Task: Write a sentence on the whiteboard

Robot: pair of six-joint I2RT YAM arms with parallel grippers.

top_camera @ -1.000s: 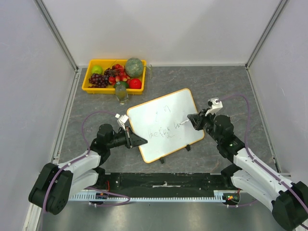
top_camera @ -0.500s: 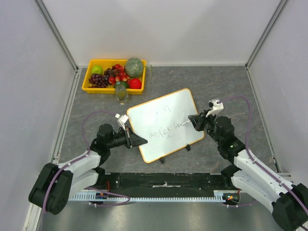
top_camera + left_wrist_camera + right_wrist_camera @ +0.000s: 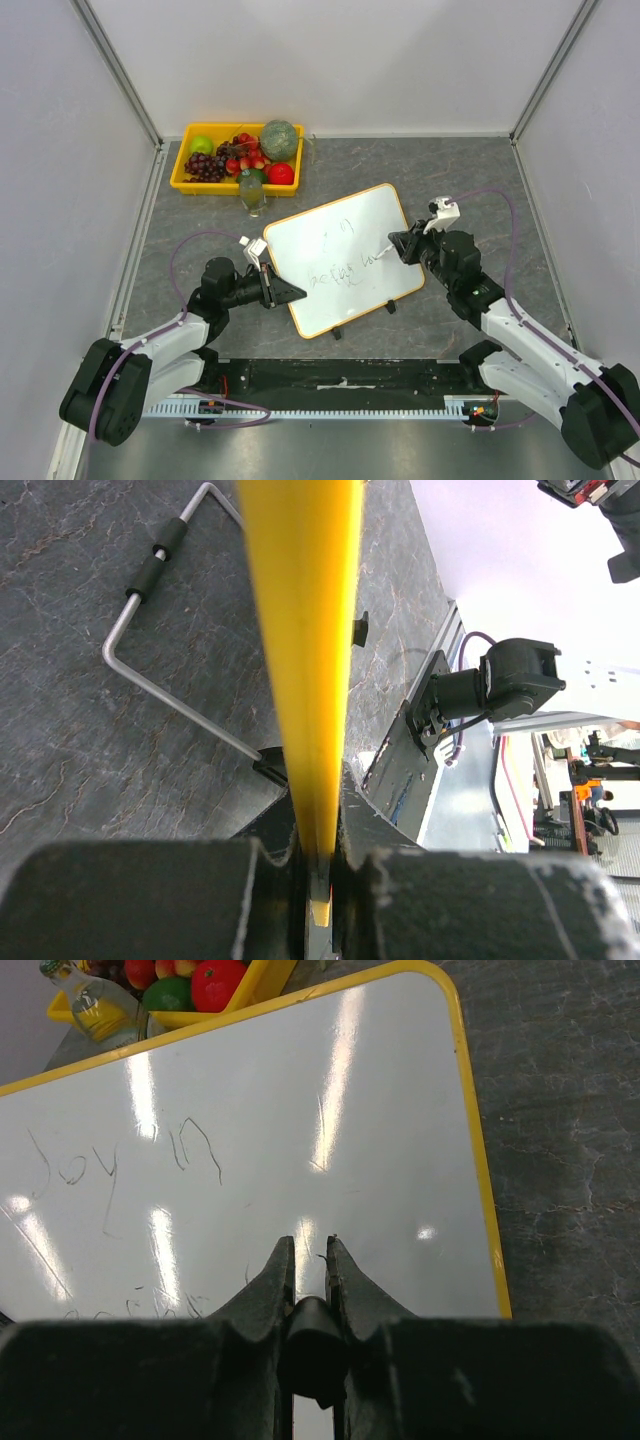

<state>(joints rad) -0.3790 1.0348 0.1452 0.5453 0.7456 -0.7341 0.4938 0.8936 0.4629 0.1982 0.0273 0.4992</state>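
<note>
Left gripper (image 3: 296,293) clamped on the one whiteboard (image 3: 345,222), right gripper (image 3: 397,244) pinching one marker (image 3: 312,1342) over the two-line sentence (image 3: 336,273)

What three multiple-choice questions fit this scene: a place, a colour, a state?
1. Where does the fruit tray sit from the whiteboard? A) far left B) near right C) on it
2. What colour is the whiteboard's frame? A) blue B) yellow C) red
3. What is the left hand doing? A) hanging open B) clamping the whiteboard's edge C) holding fruit
Answers: A, tray lies beyond the board's far-left corner; B, its rim is yellow; B, left wrist view shows fingers shut on the frame.
</note>
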